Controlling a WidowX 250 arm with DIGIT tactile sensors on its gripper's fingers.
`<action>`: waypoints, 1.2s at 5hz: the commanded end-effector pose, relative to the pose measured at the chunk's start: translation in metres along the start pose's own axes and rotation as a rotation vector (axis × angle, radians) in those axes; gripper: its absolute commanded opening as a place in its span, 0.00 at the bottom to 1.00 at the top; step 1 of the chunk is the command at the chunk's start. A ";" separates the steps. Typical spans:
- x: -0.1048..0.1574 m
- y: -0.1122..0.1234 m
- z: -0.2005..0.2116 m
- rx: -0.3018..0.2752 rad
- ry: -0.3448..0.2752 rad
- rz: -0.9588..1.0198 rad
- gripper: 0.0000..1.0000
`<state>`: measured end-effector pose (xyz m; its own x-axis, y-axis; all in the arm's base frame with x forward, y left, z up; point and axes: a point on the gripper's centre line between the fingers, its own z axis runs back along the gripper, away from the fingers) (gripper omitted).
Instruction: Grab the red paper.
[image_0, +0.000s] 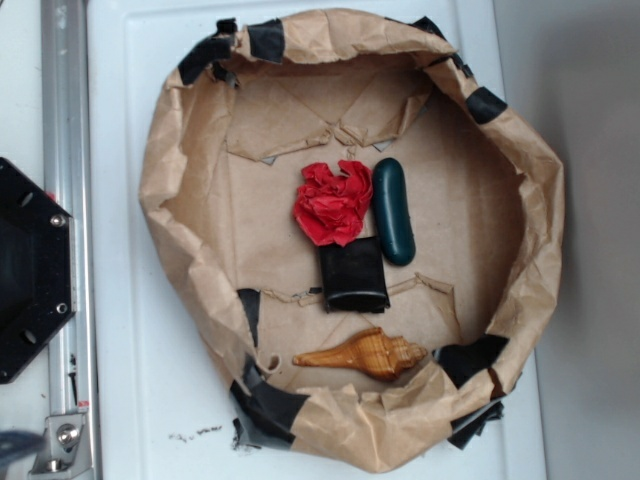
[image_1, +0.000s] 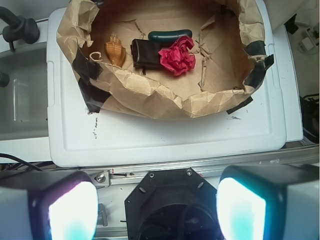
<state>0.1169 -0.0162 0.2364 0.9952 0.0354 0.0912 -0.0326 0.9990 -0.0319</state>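
Note:
The red paper (image_0: 333, 204) is a crumpled red wad lying in the middle of a brown paper nest (image_0: 180, 190), between a dark green oblong case (image_0: 393, 212) and a black pouch (image_0: 353, 274). The wrist view shows the same red paper (image_1: 178, 55) far ahead inside the brown paper nest (image_1: 165, 97). My gripper (image_1: 157, 207) is open, with its two lit fingers (image_1: 70, 210) wide apart at the bottom of the wrist view. It hangs over the black robot base (image_1: 172, 205), well short of the paper. Nothing is between the fingers. The exterior view does not show the gripper.
A brown conch shell (image_0: 365, 355) lies at the nest's near side. Black tape patches (image_0: 265, 400) hold the paper wall. The nest sits on a white tray (image_0: 120, 400). A metal rail (image_0: 65, 150) and the black base (image_0: 30, 270) stand at the left.

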 end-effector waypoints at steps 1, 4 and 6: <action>0.000 0.000 0.000 0.000 0.000 0.000 1.00; 0.122 0.072 -0.098 0.097 -0.124 -0.325 1.00; 0.130 0.057 -0.200 0.062 0.084 -0.544 1.00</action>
<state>0.2572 0.0452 0.0382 0.8908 -0.4533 -0.0324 0.4541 0.8905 0.0282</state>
